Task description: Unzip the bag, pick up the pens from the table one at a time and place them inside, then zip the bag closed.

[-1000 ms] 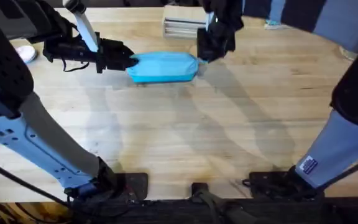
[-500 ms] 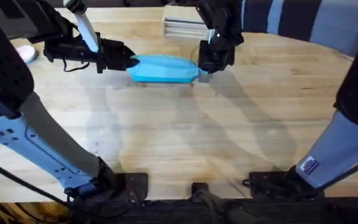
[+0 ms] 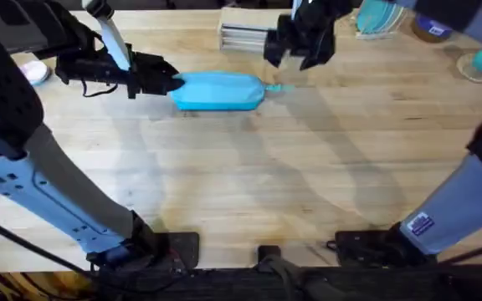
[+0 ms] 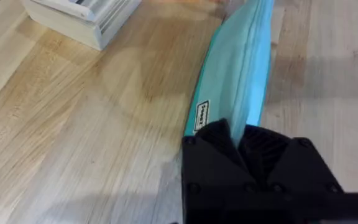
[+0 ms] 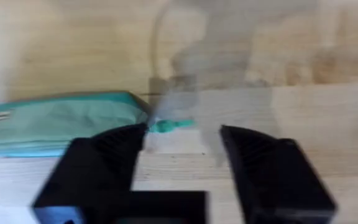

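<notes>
The turquoise bag (image 3: 220,90) lies lengthwise on the far part of the table (image 3: 249,184), its zip running along the top. My left gripper (image 3: 172,82) is shut on the bag's left end; in the left wrist view the black fingers (image 4: 238,140) pinch the end of the bag (image 4: 241,68). The small teal pull tab (image 3: 274,86) sticks out at the bag's right end. My right gripper (image 3: 295,54) hangs open just above and behind that end. In the right wrist view the pull tab (image 5: 169,126) and the bag (image 5: 61,121) lie beyond its spread fingers (image 5: 107,155). The pens are out of view.
A stacked white-grey box (image 3: 245,35) stands right behind the bag, also seen as the box (image 4: 82,15) from the left wrist. Teal and brown rolls (image 3: 379,17) sit at the back right. A pink-white object (image 3: 32,71) lies at the far left.
My right gripper has let go at the bag's right end and risen back toward the box. The bag has settled flat. The left gripper has stayed clamped in place.
</notes>
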Controlling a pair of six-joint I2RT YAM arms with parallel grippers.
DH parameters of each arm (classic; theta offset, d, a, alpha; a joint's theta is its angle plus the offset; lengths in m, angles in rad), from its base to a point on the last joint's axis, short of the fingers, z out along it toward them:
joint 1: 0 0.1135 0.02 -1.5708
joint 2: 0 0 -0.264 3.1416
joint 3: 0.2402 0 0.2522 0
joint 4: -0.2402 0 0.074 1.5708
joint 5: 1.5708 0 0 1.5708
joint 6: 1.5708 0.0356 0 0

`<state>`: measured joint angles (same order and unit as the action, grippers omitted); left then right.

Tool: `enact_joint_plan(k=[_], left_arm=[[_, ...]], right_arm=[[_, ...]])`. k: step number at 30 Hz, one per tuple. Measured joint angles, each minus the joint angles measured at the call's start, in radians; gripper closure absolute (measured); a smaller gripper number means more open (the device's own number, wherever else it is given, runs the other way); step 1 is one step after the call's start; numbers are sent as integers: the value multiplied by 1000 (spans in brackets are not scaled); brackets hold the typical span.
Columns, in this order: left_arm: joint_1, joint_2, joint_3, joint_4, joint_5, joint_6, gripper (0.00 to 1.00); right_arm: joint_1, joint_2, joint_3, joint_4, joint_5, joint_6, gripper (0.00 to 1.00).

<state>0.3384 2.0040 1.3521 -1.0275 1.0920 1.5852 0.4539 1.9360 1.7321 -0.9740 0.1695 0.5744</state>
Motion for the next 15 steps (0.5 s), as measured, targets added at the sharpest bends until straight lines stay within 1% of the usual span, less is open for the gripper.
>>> enact_joint_plan(k=[2, 3, 4, 10, 15], left_arm=[[4, 0, 0, 0, 0, 0, 959], [5, 0, 0, 0, 0, 0, 959], [5, 0, 0, 0, 0, 0, 959], [5, 0, 0, 0, -1, 0, 959], [5, 0, 0, 0, -1, 0, 959]], right_arm=[[0, -35, 39, -12, 5, -3, 135], [0, -54, 54, -16, 8, -10, 40], [0, -75, 66, -19, 10, -10, 12], [3, -178, 83, -34, 15, -15, 5], [11, -196, 84, -51, 18, -18, 5]])
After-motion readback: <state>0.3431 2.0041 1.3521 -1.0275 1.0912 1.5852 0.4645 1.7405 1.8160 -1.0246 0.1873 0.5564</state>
